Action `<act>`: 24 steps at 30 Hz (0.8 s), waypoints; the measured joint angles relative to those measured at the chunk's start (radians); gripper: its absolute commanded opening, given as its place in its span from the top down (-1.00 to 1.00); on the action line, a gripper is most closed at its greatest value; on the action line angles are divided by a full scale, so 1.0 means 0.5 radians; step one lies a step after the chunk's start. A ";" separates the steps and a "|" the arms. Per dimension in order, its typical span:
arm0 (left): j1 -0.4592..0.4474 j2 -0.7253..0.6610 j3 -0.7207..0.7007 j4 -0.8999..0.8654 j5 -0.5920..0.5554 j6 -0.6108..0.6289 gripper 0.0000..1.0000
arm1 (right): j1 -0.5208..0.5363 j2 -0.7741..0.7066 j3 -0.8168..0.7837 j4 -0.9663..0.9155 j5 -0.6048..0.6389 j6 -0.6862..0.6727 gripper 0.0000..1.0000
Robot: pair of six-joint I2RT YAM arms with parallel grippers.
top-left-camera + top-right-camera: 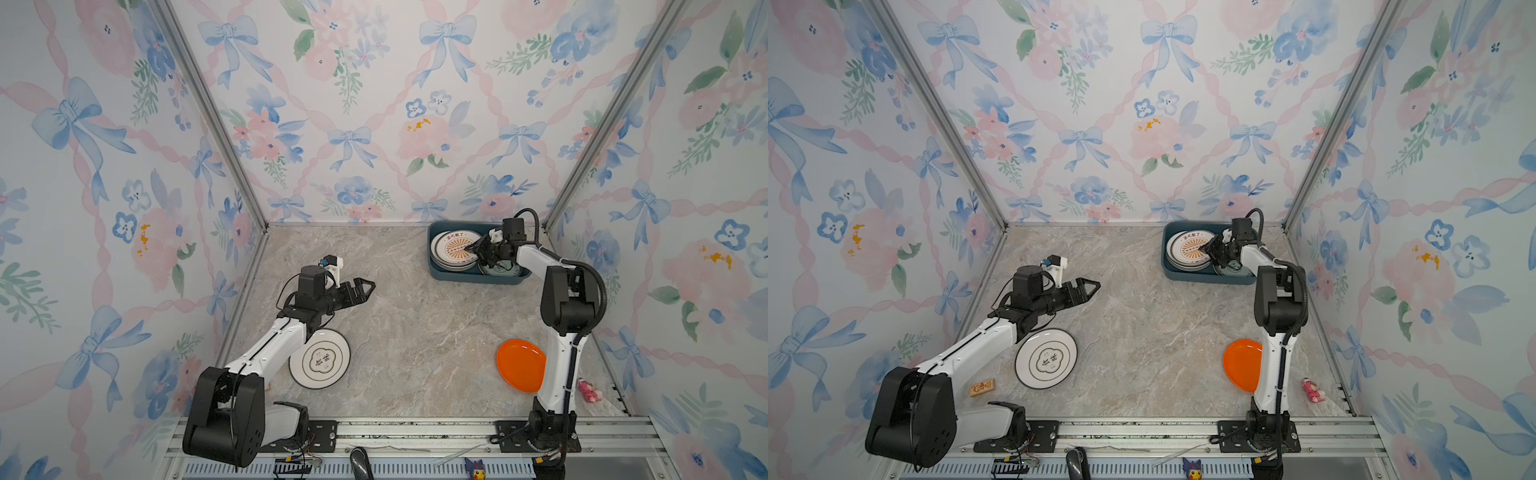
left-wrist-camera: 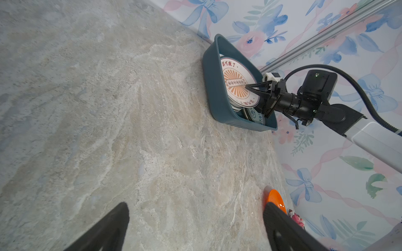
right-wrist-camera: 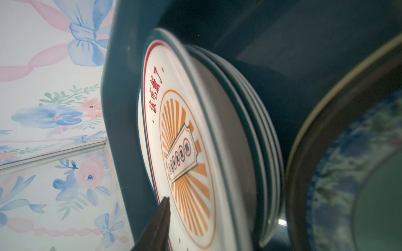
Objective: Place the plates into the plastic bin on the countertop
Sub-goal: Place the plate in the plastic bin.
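The dark teal plastic bin (image 1: 473, 277) (image 1: 1200, 277) stands at the back right of the countertop (image 1: 415, 332). It holds a stack of plates topped by a white plate with an orange sunburst (image 1: 455, 247) (image 2: 236, 84) (image 3: 185, 141), and a blue-green patterned plate (image 1: 500, 270) (image 3: 339, 184) beside it. My right gripper (image 1: 476, 255) (image 2: 256, 101) hangs over the bin, open, with the sunburst plate's rim between its jaws; one finger (image 3: 162, 213) lies over the plate's face. A white plate with a gold-lined emblem (image 1: 320, 359) and an orange plate (image 1: 519, 365) lie on the countertop. My left gripper (image 1: 368, 287) (image 2: 195, 205) is open and empty.
A small pink toy (image 1: 590, 390) lies by the right wall near the orange plate. A small wooden tag (image 1: 982, 387) sits beside the left arm's base. Floral walls close in three sides, and a metal rail (image 1: 415, 432) runs along the front.
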 measured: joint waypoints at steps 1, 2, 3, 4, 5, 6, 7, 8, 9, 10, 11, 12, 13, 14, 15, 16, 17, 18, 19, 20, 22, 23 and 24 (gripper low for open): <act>0.000 0.002 0.000 0.000 0.002 -0.001 -0.96 | 0.000 0.000 0.000 -0.009 0.001 -0.008 0.20; -0.001 0.005 0.000 0.001 0.007 -0.001 -0.96 | 0.000 0.000 0.000 -0.020 0.008 -0.016 0.18; -0.002 0.009 0.000 0.001 0.008 -0.001 -0.96 | 0.000 0.000 0.000 -0.030 0.011 -0.023 0.16; -0.002 0.013 0.000 0.000 0.008 0.000 -0.96 | 0.000 0.000 0.000 -0.041 0.019 -0.032 0.15; -0.002 0.015 0.000 0.000 0.008 -0.001 -0.96 | 0.000 0.000 0.002 -0.063 0.030 -0.047 0.13; -0.002 0.017 0.000 0.000 0.009 0.000 -0.96 | 0.001 0.000 0.010 -0.098 0.043 -0.065 0.12; -0.002 0.017 0.000 0.000 0.013 -0.001 -0.96 | 0.002 0.000 0.021 -0.129 0.051 -0.085 0.12; -0.002 0.017 0.000 0.000 0.014 0.000 -0.96 | 0.006 0.000 0.039 -0.166 0.065 -0.110 0.11; -0.005 0.017 0.000 0.000 0.014 -0.001 -0.96 | 0.010 0.000 0.060 -0.201 0.082 -0.137 0.10; -0.006 0.017 0.000 0.000 0.014 0.000 -0.96 | 0.014 0.000 0.075 -0.233 0.097 -0.163 0.09; -0.012 0.017 0.000 0.000 0.014 0.000 -0.96 | 0.019 -0.001 0.085 -0.265 0.111 -0.192 0.08; -0.015 0.017 0.000 0.000 0.015 0.000 -0.96 | 0.023 -0.005 0.090 -0.290 0.127 -0.217 0.08; -0.018 0.017 0.000 0.000 0.016 0.000 -0.96 | 0.025 -0.008 0.093 -0.319 0.140 -0.241 0.07; -0.022 0.017 0.000 0.000 0.021 0.001 -0.96 | 0.027 -0.015 0.100 -0.356 0.154 -0.277 0.06; -0.027 0.017 0.000 0.000 0.022 0.005 -0.96 | 0.035 -0.022 0.106 -0.386 0.166 -0.310 0.05; -0.027 0.017 0.000 0.000 0.024 0.007 -0.96 | 0.036 -0.029 0.112 -0.421 0.184 -0.340 0.05; -0.028 0.018 0.000 0.000 0.027 0.008 -0.96 | 0.037 -0.037 0.117 -0.456 0.201 -0.373 0.04; -0.028 0.018 0.000 0.000 0.029 0.010 -0.96 | 0.038 -0.045 0.122 -0.488 0.214 -0.403 0.04; -0.028 0.020 0.000 0.000 0.029 0.012 -0.96 | 0.038 -0.050 0.126 -0.513 0.224 -0.428 0.04; -0.028 0.022 0.000 0.000 0.029 0.013 -0.96 | 0.038 -0.059 0.127 -0.534 0.235 -0.450 0.03; -0.030 0.022 0.000 0.000 0.029 0.013 -0.96 | 0.040 -0.074 0.130 -0.578 0.253 -0.491 0.03; -0.033 0.022 0.000 0.001 0.029 0.013 -0.96 | 0.040 -0.082 0.131 -0.597 0.261 -0.512 0.03; -0.038 0.022 0.000 0.000 0.029 0.014 -0.96 | 0.040 -0.092 0.133 -0.619 0.268 -0.532 0.03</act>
